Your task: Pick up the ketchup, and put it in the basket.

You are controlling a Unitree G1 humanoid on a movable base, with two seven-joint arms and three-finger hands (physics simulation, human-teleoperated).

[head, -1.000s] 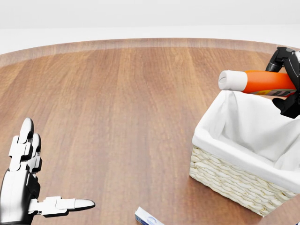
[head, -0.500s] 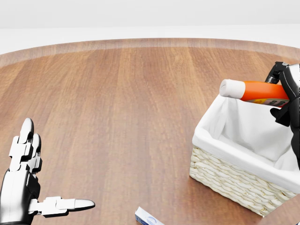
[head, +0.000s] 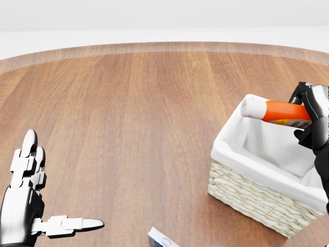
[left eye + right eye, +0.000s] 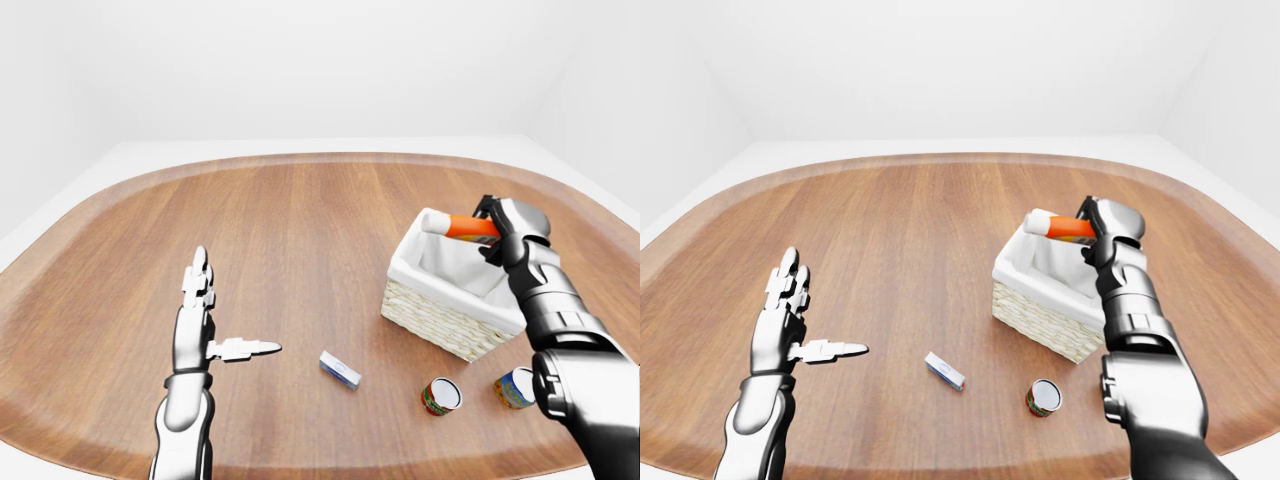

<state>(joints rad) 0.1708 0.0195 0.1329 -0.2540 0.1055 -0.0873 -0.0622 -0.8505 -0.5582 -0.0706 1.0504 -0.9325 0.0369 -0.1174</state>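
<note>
The ketchup (image 3: pixel 280 113) is an orange bottle with a white cap, lying sideways with the cap to the left. My right hand (image 3: pixel 310 116) is shut on its base and holds it just above the top rim of the basket (image 3: pixel 257 195), a woven wicker basket with a white cloth liner, at the right of the head view. The bottle also shows in the left-eye view (image 4: pixel 460 226) over the basket (image 4: pixel 440 315). My left hand (image 3: pixel 31 200) is open and empty at the lower left, far from both.
A small white and blue box (image 4: pixel 340 369) lies on the wooden table (image 3: pixel 128 128) below the basket's left. Two small cans (image 4: pixel 440 396) (image 4: pixel 515 388) lie below the basket in the left-eye view.
My right hand has lowered the ketchup toward the basket's opening. The left hand has not moved.
</note>
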